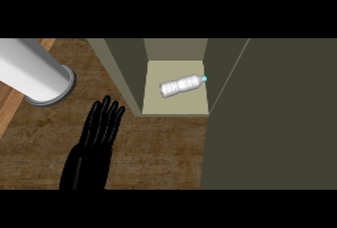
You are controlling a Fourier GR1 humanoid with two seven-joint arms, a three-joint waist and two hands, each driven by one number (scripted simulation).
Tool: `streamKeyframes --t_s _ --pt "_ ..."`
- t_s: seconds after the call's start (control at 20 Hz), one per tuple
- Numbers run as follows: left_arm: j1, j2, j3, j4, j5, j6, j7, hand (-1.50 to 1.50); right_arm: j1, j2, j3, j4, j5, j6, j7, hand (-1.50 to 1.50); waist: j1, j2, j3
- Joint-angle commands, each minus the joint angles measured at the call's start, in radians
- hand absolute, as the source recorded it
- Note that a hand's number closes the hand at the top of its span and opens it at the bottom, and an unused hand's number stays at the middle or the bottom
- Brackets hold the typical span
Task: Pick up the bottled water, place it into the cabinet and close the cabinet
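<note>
The bottled water (181,85) is clear with a blue cap. It lies on its side on the pale shelf (172,106) inside the cabinet, cap toward the right. The cabinet door (276,116), a large dark olive panel, stands open and fills the right of the view. My left hand (99,133) is open, its straight fingers pointing up over the wooden counter. It is just left of the cabinet's left wall (121,71), apart from the bottle. My right hand does not show.
A white cylindrical object with a grey base stands in the upper left corner, its round end facing the counter. The brown wooden counter (158,151) spreads below the cabinet, and a lighter wooden strip (10,104) runs along the left edge.
</note>
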Motion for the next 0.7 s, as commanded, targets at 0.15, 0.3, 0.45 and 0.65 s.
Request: streamKeyframes --t_s 0.15,0.3,0.45,0.65 --pt "0.187 0.059 -0.020 -0.168 0.016 -0.047 -0.053 -1.50 0.009 -0.140 0.053 -0.102 0.041 0.087 0.124 1.50 0.007 0.000 -0.001" --pt "0.289 0.128 0.063 -0.250 0.062 -0.076 -0.080 -1.50 -0.016 -0.129 0.163 -0.052 0.153 0.103 0.074 1.50 0.017 -0.004 -0.001" --pt "0.316 0.163 0.154 -0.286 0.126 -0.108 -0.079 -1.50 -0.032 -0.125 0.229 -0.096 0.168 0.114 0.127 1.50 0.015 -0.002 -0.002" --pt "0.453 0.189 0.171 -0.294 0.159 -0.196 -0.183 -1.50 -0.073 -0.110 0.269 -0.150 0.221 0.106 0.186 1.50 0.024 -0.003 -0.003"
